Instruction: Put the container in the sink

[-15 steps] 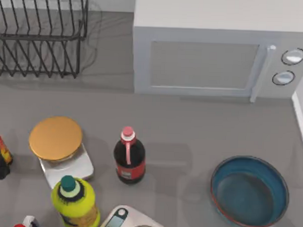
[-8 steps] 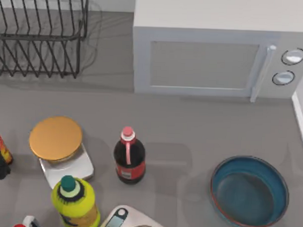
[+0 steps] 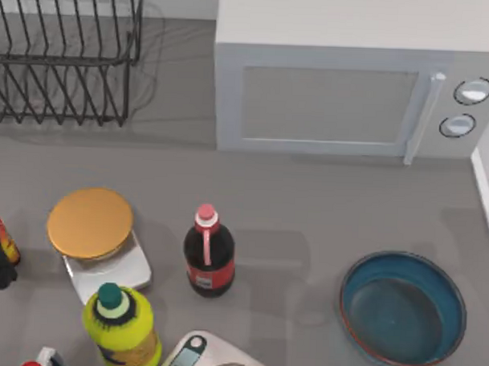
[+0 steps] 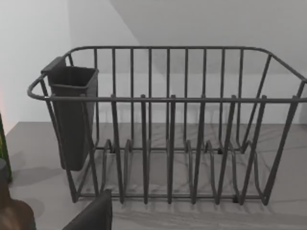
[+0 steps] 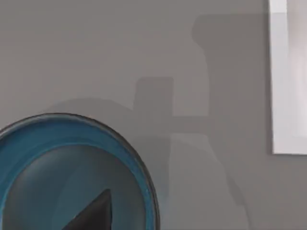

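Container (image 3: 402, 309) sits upright on the grey desk (image 3: 308, 209) at the near right, teal inside with a reddish-brown rim, nothing gripping it; the right wrist view looks down on its rim (image 5: 72, 177) with the sink's pale rim strip (image 5: 287, 76) well apart across bare desk. Sink strip (image 3: 485, 191) runs along the right edge, just beyond the container. Microwave (image 3: 353, 74) far right, dish rack (image 3: 64, 56) far left, cola bottle (image 3: 208, 252) and gold-lidded tub (image 3: 90, 223) near left; can't tell either tool's state.
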`<state>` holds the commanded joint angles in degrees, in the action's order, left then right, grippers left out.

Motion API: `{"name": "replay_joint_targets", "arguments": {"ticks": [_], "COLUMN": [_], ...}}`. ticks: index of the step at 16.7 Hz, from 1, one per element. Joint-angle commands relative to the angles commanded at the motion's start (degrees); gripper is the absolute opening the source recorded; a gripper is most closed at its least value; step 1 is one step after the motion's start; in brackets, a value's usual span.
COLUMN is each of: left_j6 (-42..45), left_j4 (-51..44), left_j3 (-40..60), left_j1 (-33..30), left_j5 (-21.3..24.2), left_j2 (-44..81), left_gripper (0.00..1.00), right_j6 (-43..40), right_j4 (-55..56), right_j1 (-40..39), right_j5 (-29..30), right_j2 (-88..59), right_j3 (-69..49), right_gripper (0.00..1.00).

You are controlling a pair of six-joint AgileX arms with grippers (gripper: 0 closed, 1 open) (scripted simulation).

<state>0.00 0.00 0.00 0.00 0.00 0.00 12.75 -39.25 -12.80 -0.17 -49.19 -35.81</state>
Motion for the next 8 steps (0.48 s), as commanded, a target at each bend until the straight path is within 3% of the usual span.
{"name": "replay_joint_targets", "arguments": {"ticks": [8], "left_j6": [0.0], "left_j4": [0.0], "left_j3": [0.0], "left_j1": [0.0], "left_j5": [0.0], "left_j2": [0.0], "left_gripper": [1.00], "right_j6": [8.4], "right_j4": [-24.9], "right_j1": [-8.0], "right_j5": [0.1], "right_j2": [-31.2], "right_j3": [-23.5], "right_gripper": [1.00]}}
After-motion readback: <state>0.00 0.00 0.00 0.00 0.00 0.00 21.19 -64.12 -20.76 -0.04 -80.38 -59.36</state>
